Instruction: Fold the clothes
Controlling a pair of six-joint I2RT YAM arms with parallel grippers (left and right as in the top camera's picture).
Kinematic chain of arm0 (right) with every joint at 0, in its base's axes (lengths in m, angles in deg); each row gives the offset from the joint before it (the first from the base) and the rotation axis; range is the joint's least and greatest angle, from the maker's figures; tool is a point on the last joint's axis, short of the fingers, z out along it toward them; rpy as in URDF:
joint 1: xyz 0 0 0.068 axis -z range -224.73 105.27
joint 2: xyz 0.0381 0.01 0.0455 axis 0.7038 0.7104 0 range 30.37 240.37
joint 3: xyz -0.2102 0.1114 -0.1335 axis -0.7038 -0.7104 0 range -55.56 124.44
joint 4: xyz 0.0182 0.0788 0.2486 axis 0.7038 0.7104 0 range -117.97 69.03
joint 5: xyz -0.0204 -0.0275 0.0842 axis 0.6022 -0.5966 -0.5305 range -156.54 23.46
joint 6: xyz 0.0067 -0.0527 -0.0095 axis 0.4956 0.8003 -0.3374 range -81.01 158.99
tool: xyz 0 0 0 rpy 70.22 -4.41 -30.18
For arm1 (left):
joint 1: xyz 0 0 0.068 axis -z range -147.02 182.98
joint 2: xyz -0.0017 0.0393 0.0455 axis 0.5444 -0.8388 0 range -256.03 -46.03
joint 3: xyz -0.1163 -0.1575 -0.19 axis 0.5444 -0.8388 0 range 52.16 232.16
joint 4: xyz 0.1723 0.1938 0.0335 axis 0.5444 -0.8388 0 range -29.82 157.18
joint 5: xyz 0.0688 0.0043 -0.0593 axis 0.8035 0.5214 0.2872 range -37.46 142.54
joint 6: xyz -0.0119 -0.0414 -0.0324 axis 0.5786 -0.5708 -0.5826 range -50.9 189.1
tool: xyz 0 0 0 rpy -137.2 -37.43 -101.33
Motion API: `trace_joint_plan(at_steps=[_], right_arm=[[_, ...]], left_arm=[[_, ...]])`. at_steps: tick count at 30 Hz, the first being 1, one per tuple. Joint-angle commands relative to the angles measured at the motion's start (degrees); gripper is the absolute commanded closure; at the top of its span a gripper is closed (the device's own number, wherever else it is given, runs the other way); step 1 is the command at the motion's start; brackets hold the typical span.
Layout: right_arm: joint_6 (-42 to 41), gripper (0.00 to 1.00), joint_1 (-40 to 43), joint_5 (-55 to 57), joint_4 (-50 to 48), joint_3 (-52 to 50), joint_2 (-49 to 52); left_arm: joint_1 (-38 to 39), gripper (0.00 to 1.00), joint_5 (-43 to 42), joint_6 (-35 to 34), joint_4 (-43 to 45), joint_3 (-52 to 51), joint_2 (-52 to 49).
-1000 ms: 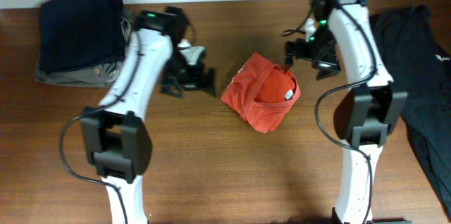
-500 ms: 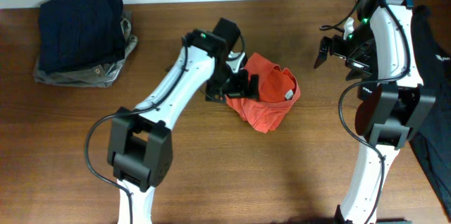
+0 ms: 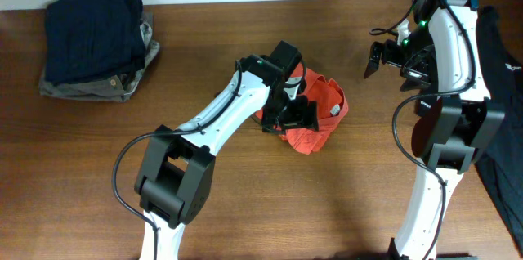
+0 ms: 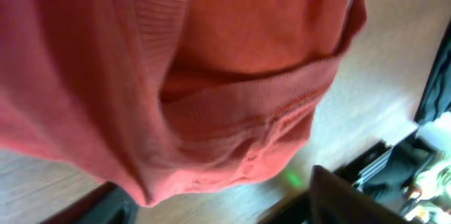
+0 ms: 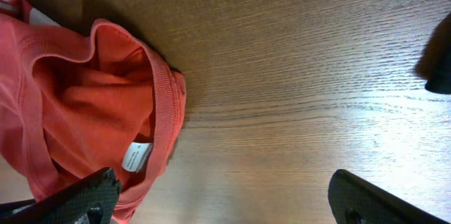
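The orange-red T-shirt point(image 3: 324, 106) lies crumpled in the middle of the wooden table, its white neck tag point(image 5: 136, 156) showing inside the collar. My left gripper point(image 3: 290, 116) is down on the shirt's left part. In the left wrist view the red cloth point(image 4: 211, 76) fills the left and middle of the frame, and a fold hangs between the two dark fingers point(image 4: 337, 197), which stand well apart. My right gripper point(image 3: 387, 56) hovers open to the right of the shirt. Only bare wood lies between its fingers point(image 5: 77, 199), and the shirt's collar point(image 5: 161, 104) is beside the left one.
A stack of folded navy and grey garments point(image 3: 94, 43) sits at the back left corner. A black garment point(image 3: 500, 96) lies along the right edge, behind the right arm. The white wall runs along the table's far edge.
My left arm has swung right from beside the shirt onto its left part. The right arm drew back to the right early on and has stayed still since.
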Motion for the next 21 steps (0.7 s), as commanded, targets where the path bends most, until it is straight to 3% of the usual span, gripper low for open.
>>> trace_joint_plan(at_steps=[1,4,5,8,11,19,21], right_arm=[[0.7,0.01,-0.3,-0.8,0.0,0.0,-2.4],[0.7,0.01,-0.3,-0.8,0.0,0.0,-2.4],[0.7,0.01,-0.3,-0.7,0.0,-0.3,-2.4],[0.7,0.01,-0.3,-0.8,-0.4,-1.2,-2.4],[0.7,0.01,-0.4,-0.8,-1.4,-2.6,-2.4],[0.7,0.01,-0.3,-1.2,-2.9,-4.7,-2.4],[0.7,0.01,-0.3,-1.2,-3.1,-4.7,-2.4]], left_arm=[[0.0,0.49,1.5,-1.3,0.1,-0.4,0.5],[0.1,0.8,2.0,-1.6,-0.6,-0.4,0.5],[0.1,0.86,2.7,-2.2,-1.4,-0.4,0.5],[0.0,0.88,5.7,-2.8,-3.8,-0.4,0.5],[0.0,0.99,7.8,-2.8,-5.6,-0.4,0.5],[-0.1,0.98,10.6,-2.3,-7.4,-0.4,2.2],[-0.1,0.69,10.5,-2.3,-7.3,-0.4,2.5]])
